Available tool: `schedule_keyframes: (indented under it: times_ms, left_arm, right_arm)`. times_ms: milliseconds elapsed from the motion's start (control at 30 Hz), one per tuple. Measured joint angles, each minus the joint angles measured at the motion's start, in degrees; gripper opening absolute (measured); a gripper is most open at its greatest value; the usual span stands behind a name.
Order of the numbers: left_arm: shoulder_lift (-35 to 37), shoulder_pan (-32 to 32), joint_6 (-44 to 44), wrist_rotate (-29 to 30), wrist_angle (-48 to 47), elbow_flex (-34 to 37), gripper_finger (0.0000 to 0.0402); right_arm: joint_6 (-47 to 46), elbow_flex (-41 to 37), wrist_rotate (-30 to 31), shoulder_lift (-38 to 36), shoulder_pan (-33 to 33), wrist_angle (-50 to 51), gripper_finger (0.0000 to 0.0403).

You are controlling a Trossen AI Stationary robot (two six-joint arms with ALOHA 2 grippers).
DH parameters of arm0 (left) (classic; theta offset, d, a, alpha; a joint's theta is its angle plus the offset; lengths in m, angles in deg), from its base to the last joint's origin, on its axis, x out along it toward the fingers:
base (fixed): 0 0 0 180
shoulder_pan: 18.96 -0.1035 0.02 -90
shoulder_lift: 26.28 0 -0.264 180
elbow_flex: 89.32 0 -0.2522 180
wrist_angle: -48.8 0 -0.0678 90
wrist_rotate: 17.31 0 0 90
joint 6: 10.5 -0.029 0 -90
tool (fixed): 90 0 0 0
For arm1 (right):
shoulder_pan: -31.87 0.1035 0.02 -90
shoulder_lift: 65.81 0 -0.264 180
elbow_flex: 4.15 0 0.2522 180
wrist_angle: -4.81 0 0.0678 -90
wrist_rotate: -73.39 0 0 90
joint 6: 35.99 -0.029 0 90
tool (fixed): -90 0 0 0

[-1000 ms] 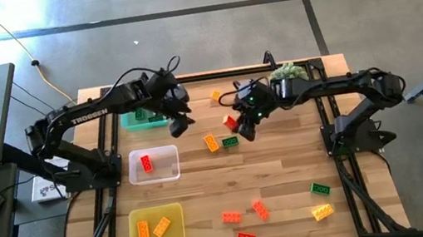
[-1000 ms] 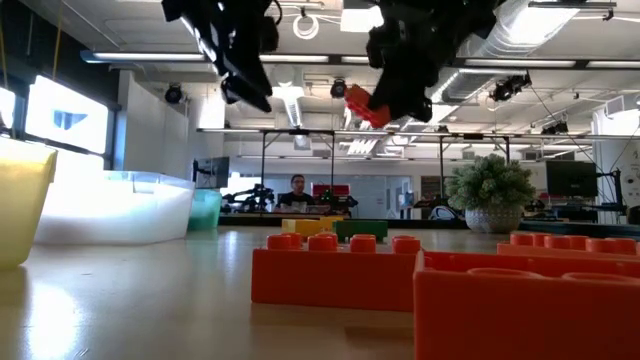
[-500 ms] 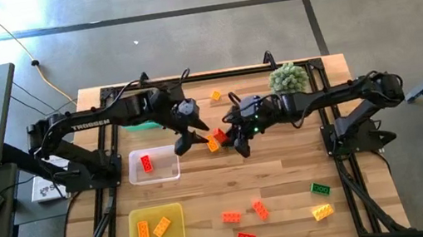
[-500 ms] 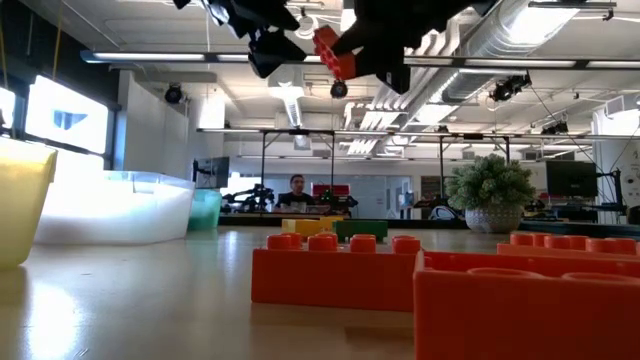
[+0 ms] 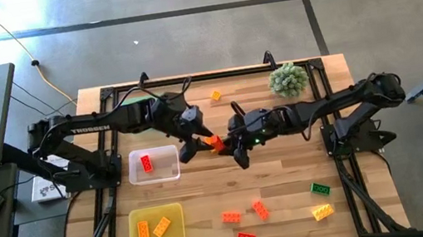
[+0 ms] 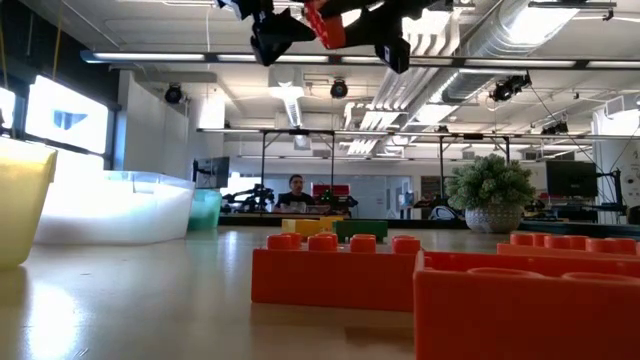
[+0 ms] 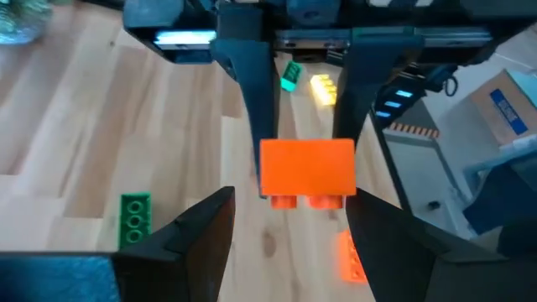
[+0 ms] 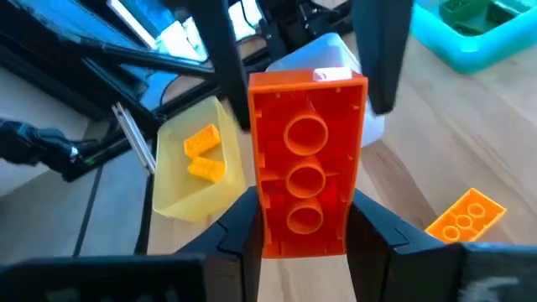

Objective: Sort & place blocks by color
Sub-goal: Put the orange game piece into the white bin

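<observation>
The big wooden desk [image 5: 287, 174] holds three square trays at its left side: a green one at the back, mostly hidden under the left arm, a clear plastic tray [image 5: 154, 166] with one red brick in it, and a yellow plastic tray [image 5: 157, 226] with two orange bricks. More small studded bricks lie loose near the front.

Above the middle of the desk, the two grippers meet. The right gripper [image 8: 306, 231] is clenched on a red-orange studded plastic brick [image 8: 307, 172], held up in the air. The left gripper [image 7: 289, 222] has its fingers partly open on both sides of that brick.

It looks like a hand-over. Next, the left gripper should squeeze the brick, the right should let go, and the brick should go in the clear tray.
</observation>
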Motion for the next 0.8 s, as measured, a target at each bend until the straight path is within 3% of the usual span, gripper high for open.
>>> schedule_keyframes:
  times_ms: [467,800]
  left_arm:
    - [0.0,4.0,1.5,3.8,5.0,0.0,0.0209]
    - [0.0,4.0,-0.5,3.3,6.1,0.0,0.0113]
  right_arm:
    - [-1.8,0.0,4.2,0.0,2.3,-4.1,0.0101]
    - [-1.1,0.0,3.1,0.0,2.4,-4.4,0.0101]
